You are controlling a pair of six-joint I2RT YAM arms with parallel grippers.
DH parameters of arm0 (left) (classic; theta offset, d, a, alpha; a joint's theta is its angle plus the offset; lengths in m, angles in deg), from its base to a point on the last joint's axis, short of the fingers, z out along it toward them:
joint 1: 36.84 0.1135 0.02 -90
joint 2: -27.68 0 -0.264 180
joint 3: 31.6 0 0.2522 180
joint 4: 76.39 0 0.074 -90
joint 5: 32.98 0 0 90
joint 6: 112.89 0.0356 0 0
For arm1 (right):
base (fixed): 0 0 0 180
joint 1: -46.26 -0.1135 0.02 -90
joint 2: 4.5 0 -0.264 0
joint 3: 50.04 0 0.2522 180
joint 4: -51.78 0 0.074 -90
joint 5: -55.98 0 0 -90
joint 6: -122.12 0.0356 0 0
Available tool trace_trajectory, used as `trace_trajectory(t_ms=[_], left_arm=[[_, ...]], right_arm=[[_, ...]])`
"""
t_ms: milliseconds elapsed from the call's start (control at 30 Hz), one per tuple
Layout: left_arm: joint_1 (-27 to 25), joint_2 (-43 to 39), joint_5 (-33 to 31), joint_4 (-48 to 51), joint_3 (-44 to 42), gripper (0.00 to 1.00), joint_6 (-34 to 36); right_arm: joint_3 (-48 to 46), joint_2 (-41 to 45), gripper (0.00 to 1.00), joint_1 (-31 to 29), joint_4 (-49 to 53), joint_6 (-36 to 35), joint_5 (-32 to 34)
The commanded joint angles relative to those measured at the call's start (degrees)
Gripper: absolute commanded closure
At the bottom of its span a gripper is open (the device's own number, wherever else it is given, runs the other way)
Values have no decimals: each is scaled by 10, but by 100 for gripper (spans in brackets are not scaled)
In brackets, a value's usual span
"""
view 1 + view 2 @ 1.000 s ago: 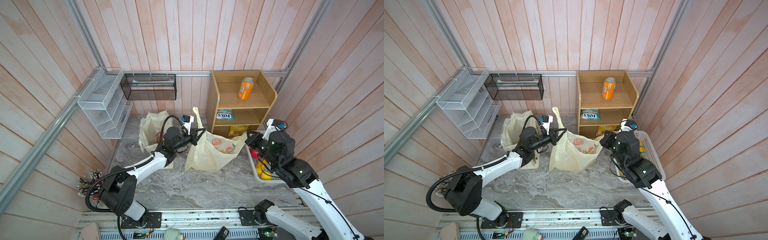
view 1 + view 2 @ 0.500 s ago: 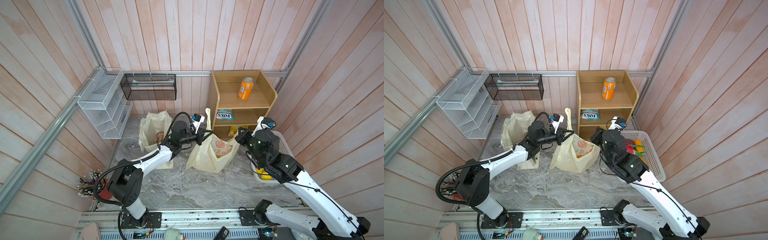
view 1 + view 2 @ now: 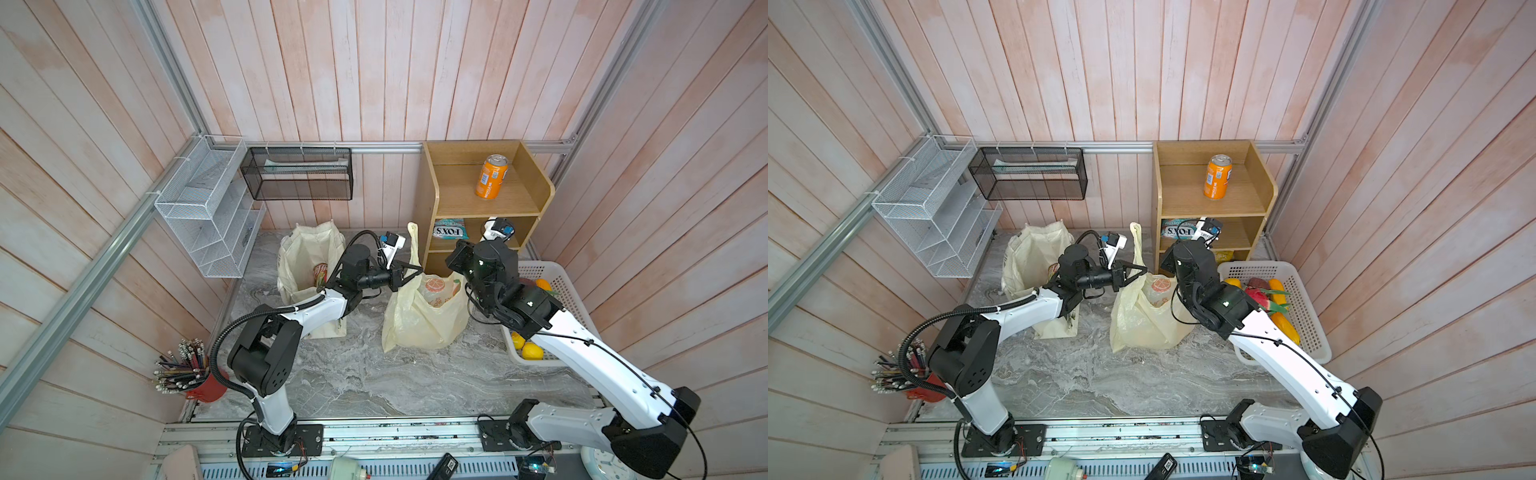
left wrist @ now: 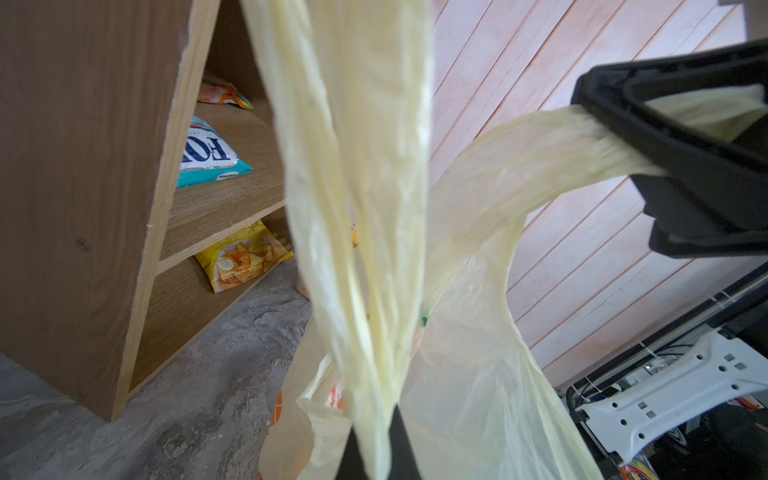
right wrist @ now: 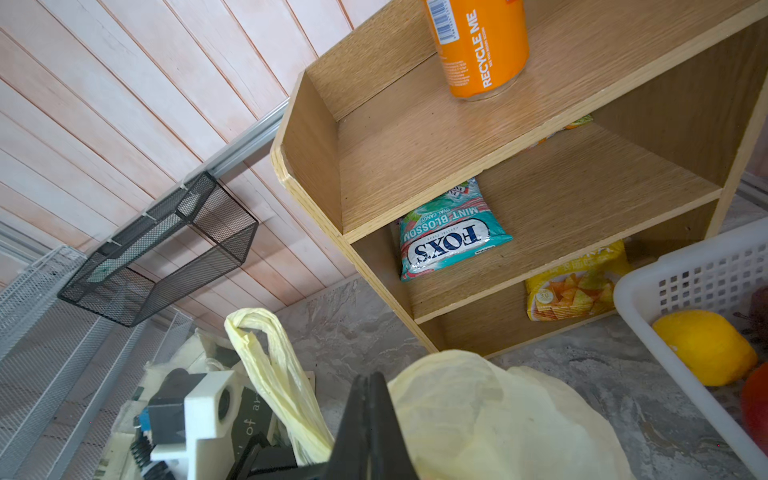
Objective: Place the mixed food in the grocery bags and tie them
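The cream plastic bag (image 3: 424,320) with orange fruit prints stands mid-table in both top views. My left gripper (image 3: 419,272) is shut on one of its loop handles (image 4: 353,208), which runs up between the fingers in the left wrist view. My right gripper (image 5: 371,380) is shut on the other handle (image 4: 519,166), higher than the left one and to its right, and its fingers are hidden under its wrist in both top views. The canvas tote (image 3: 305,257) stands behind my left arm. Yellow fruits (image 3: 525,347) and a red fruit (image 3: 1256,297) lie in the white basket (image 3: 1308,307).
A wooden shelf (image 3: 428,199) close behind the bag holds an orange can (image 3: 491,176), a FOX'S packet (image 3: 449,230) and a yellow snack packet (image 5: 577,282). Wire racks (image 3: 208,208) and a black mesh basket (image 3: 299,174) hang on the walls. A red pencil cup (image 3: 208,386) stands front left.
Both grippers, each holding a handle, have moved closer together, the right one back toward the shelf and the left one down. The right arm swung left from the basket. The bag now stands narrower and bunched.
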Motion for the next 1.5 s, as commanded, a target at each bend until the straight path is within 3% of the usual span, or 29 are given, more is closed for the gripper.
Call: trace_trajectory(t_ms=[0,200,533,833,1033,1367,1467], left_arm=[[0,11,35,-23,-1,100,-12],[4,15,60,38,31,100,36],[6,22,118,170,86,100,123],[6,33,121,290,133,100,204],[6,31,124,353,150,100,257],[3,20,153,372,163,100,275],[4,22,162,387,168,93,290]], right_arm=[[18,-8,100,-2,6,-41,-8],[45,-32,100,5,44,-112,-43],[104,-79,100,77,119,-241,-344],[140,-106,100,80,177,-341,-466],[121,-100,100,80,146,-341,-505],[39,-84,100,108,73,-290,-578],[32,-84,100,109,63,-282,-585]])
